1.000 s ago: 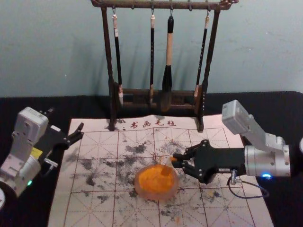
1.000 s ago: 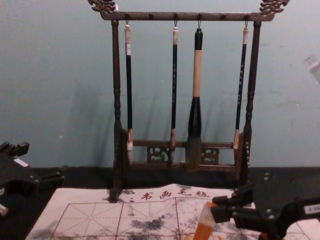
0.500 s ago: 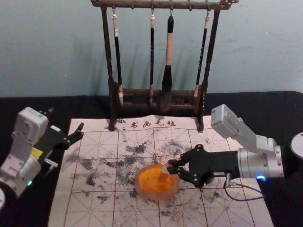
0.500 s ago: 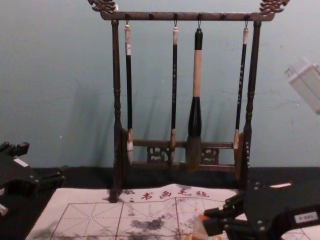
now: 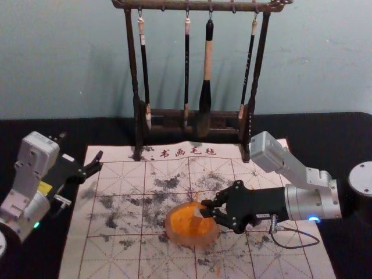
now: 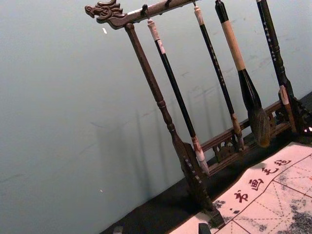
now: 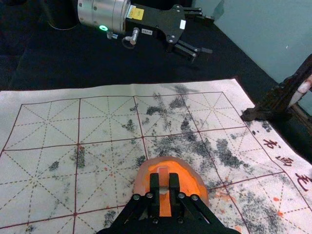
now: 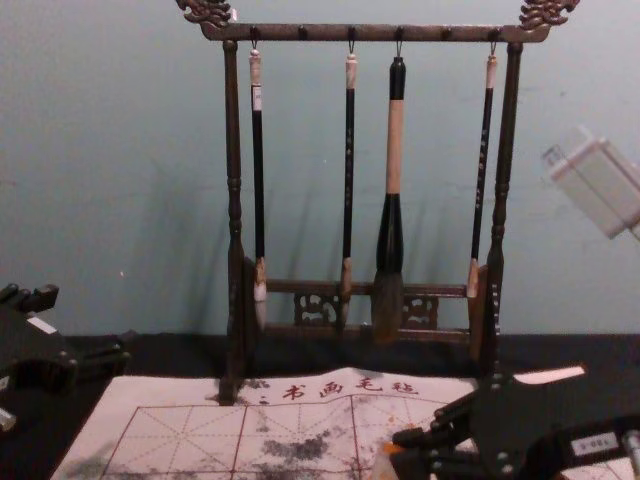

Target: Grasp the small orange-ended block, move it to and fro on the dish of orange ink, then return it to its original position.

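Pale gridded felt mat [image 5: 116, 256], dark smudges and orange flecks, laid over black cloth [image 5: 331, 128]; dull blue-green wall [image 5: 58, 58] behind. Dark wooden rack [image 5: 132, 64] at the mat's far edge—four brushes [image 5: 207, 58] hanging. Right gripper [image 5: 207, 209] above the ink dish [image 5: 173, 233], pinching the small block [image 7: 164, 182] over its orange ink; contact—cannot tell. Left gripper [image 5: 81, 147] parked by the mat's left far corner, fingers spread.
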Available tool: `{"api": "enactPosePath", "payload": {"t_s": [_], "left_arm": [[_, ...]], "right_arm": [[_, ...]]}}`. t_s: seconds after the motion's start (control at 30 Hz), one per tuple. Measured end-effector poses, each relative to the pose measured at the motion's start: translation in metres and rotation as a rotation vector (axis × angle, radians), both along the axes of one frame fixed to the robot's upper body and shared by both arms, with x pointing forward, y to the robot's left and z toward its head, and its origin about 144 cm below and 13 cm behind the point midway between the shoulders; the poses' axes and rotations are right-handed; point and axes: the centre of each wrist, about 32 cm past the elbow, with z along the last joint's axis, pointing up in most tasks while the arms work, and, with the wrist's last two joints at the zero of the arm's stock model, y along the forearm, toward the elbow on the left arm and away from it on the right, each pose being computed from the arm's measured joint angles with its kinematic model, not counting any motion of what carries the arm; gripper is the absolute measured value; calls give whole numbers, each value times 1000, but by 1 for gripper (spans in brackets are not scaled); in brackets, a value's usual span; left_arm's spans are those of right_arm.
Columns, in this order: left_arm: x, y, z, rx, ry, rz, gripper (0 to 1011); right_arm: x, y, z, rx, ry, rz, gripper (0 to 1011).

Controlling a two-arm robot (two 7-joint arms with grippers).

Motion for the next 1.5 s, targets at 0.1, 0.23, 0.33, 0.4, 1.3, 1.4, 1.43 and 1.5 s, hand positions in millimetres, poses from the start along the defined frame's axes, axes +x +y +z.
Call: {"api": "enactPosePath", "payload": {"t_s": [0.1,0.23,0.33,0.4,1.3,1.4,1.43,1.5], "left_arm": [[0,0,0,0,0,0,1001],[0,0,0,0,0,0,1001],[0,0,0,0,0,0,1001],[0,0,0,0,0,0,1001],[0,0,0,0,0,0,1001],[0,0,0,0,0,0,1001],[0,0,0,0,0,0,1001],[0,0,0,0,0,0,1001]], "right_arm": [[1,1,0,-1,1,1,84],[2,5,-1,-3,2,5,84],[3,6,-2,-4,4,5,84],[4,7,-3,-6,5,4,84],[13,5,-3,-17,-5,-23,84],[13,2,-3,-18,-7,-30,84],[13,1,-3,-18,-7,-32,84],[12,-1,-3,-19,-7,-38,84]]}}
